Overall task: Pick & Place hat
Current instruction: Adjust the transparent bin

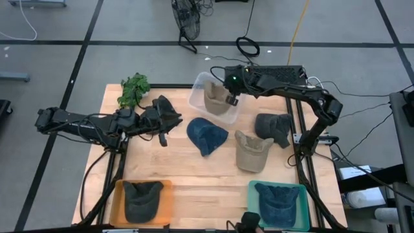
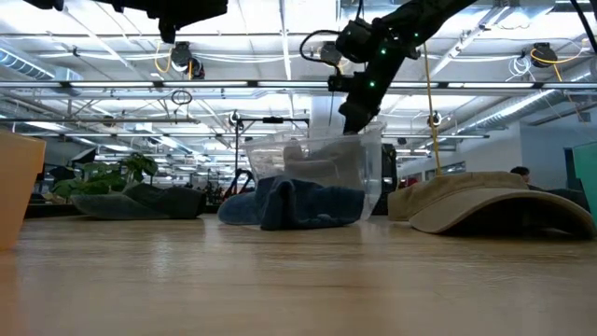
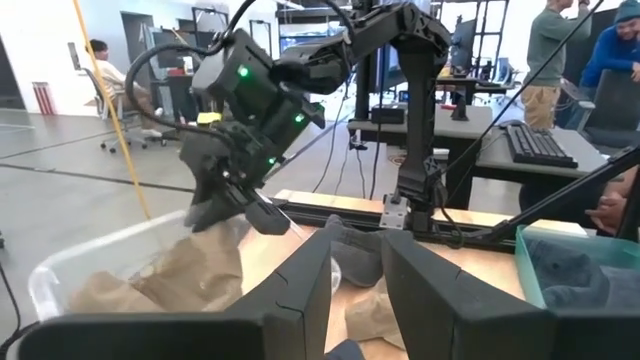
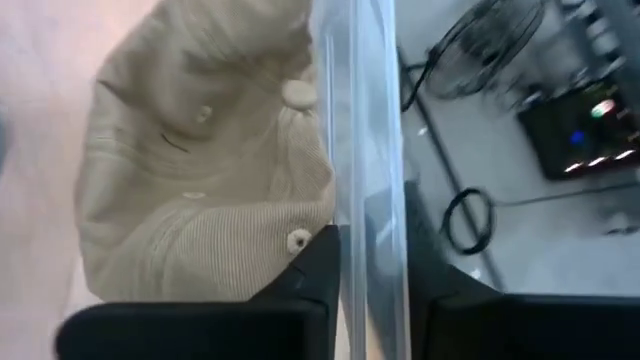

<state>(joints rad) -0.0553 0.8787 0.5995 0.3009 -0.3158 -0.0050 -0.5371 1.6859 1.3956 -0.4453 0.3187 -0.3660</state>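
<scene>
Right gripper [image 4: 375, 250] is straddling the far wall of the clear bin [image 1: 197, 98], its two dark fingers [image 4: 310, 270] sitting nearest the wrist lens; one finger is standing inside the bin and the other outside, and both are pressing on the transparent wall between them, so the jaws are clamped on the wall rather than on fabric. The binned tan hat [image 4: 200, 170] is lying crumpled inside the bin, touching the inner finger but not pinched by it. The bin is resting at the far edge of the table [image 1: 194, 188], with the right arm reaching to it from the right side. Just in front of the bin a blue hat [image 1: 207, 134] is lying on the wood; to its right a loose tan hat [image 1: 251, 150] is sitting, and behind that a grey hat [image 1: 273, 127] is lying near the table's right edge. Left gripper [image 3: 357, 260] is hanging above the table's left part, pointing toward the bin, its fingers parted with nothing between them. A black hat [image 1: 169, 110] is lying beneath it, beside a plant [image 1: 134, 89] at the far left corner. At the near edge an orange tray [image 1: 118, 194] is holding a dark hat [image 1: 142, 199], and a green tray [image 1: 253, 194] is holding a second blue hat [image 1: 278, 204].
</scene>
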